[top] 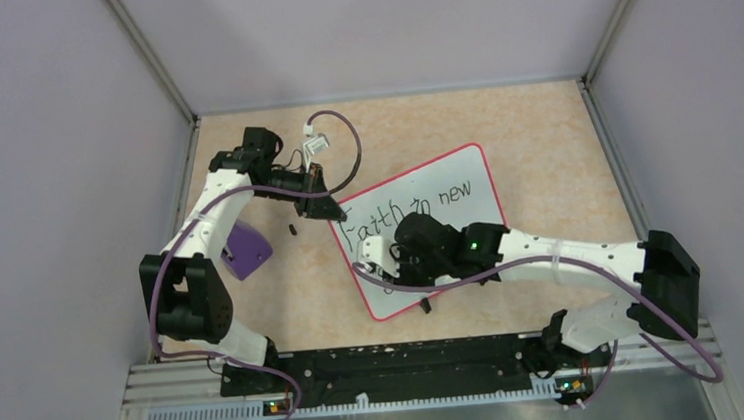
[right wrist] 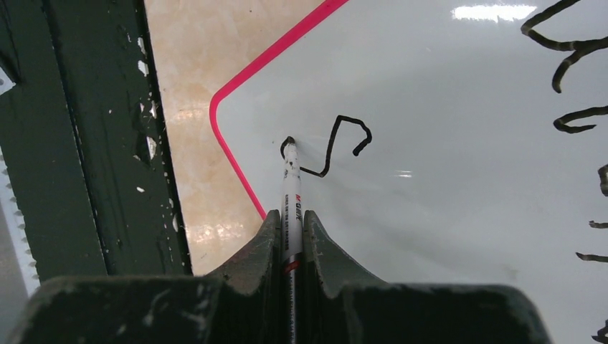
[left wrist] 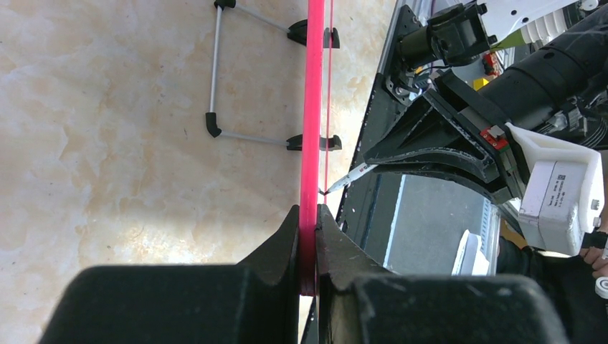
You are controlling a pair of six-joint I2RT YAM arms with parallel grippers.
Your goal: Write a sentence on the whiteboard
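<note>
The whiteboard (top: pixel 459 213) appears to stand propped up at a slant in the middle of the surface (top: pixel 544 156), turned at an angle so that its lower-left corner faces the arms. The 2 arms share the work, 1 steadying and 1 writing.

The left gripper (top: pixel 331 211) reaches in from the far left and pinches the board near its upper-left corner. In the left wrist view its jaws are closed tight on the red-pink rim (left wrist: pixel 312 107), seen edge-on, with no gap either side. This hold looks meant to stop the glossy board sliding or turning under the push of the pen. A thin wire stand (left wrist: pixel 215 72) with black feet juts from the same rim onto the surface.

The right gripper (top: pixel 380 264) hangs over the board's lower-left part. Its jaws are clamped on a slim white marker (right wrist: pixel 290 183), which points forward along the fingers with its black tip touching the board just inside the rounded corner. Holding the pen low and in line with the jaws lets the wrist camera see the tip.

Of the sentence (top: pixel 416 205), the top line reads roughly "Faith to new". Below it only 1 hooked stroke (right wrist: pixel 344 136) shows, joined to the tip, so my judgement is that the 2nd line has just begun and most of its last word is not yet written.

A purple block (top: pixel 247 248) sits well left of the board, beneath the left arm.
</note>
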